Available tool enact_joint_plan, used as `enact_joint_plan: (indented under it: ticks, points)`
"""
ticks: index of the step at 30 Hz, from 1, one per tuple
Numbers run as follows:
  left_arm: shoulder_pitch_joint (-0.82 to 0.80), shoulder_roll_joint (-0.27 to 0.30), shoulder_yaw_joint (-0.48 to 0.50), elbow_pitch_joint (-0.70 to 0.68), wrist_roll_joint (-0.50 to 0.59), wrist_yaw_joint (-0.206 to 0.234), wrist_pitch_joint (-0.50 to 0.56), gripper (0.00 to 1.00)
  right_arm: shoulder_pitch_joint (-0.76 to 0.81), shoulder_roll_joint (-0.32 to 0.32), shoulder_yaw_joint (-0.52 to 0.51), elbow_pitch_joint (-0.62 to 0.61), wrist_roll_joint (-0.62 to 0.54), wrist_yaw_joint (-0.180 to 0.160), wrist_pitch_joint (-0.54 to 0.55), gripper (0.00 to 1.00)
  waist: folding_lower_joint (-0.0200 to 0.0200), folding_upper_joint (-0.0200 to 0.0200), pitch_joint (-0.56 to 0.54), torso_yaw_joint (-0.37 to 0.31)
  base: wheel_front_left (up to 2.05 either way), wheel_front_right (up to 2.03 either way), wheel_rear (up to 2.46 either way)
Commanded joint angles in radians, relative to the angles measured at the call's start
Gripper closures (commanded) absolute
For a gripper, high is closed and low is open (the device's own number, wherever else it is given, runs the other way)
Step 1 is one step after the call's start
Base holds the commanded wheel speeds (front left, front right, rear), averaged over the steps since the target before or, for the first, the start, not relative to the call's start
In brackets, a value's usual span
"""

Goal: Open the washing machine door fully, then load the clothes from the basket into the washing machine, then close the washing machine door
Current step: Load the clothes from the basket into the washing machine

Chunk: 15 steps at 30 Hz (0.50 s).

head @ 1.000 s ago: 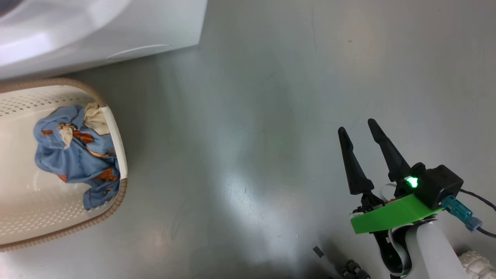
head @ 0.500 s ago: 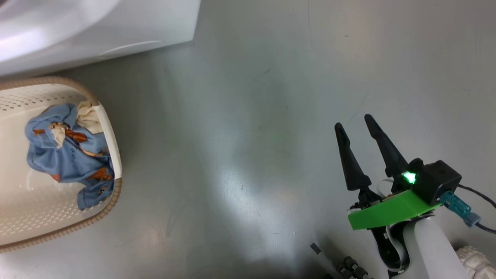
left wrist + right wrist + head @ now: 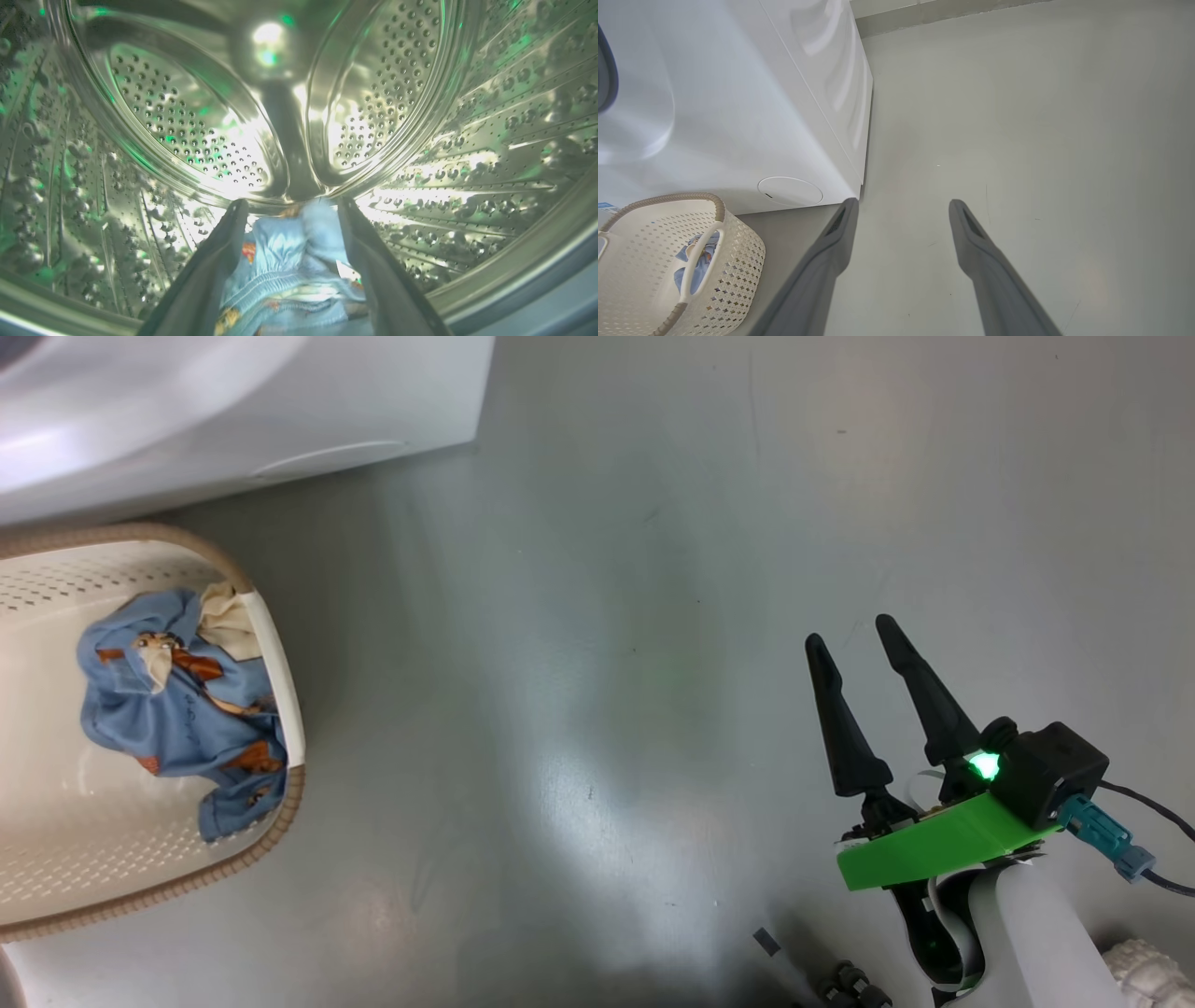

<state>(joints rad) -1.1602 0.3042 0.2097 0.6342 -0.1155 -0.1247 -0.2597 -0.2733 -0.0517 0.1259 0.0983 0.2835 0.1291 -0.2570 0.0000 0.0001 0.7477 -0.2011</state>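
Left claw (image 3: 292, 200) spread wide inside the drum (image 3: 187, 130), blue garment (image 3: 285, 261) between its fingers (image 3: 210, 270); right claw (image 3: 850, 629) gapes empty.

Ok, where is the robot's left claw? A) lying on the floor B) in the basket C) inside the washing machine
C: the left gripper sits inside the washing machine, shiny holed steel all around it and a blue garment between its spread fingers.
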Motion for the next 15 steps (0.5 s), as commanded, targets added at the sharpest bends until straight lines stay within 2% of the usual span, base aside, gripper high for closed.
enact_joint_plan:
  ticks: [1, 15]
  points:
    - [-0.011, 0.045, 0.015, 0.003, -0.006, -0.003, -0.002, 0.0, 0.02, 0.001, 0.02, -0.015, 0.0, 0.002, -0.005, 0.0, 0.0, -0.0001, -0.005, 0.005, 0.0, 0.0, 0.0]
    - [0.005, 0.013, -0.005, 0.111, -0.013, -0.005, -0.002, 0.0, 0.01, 0.001, 0.014, 0.0, -0.002, 0.002, -0.005, 0.0, 0.0, -0.0001, -0.049, 0.03, 0.0, 0.0, 0.0]
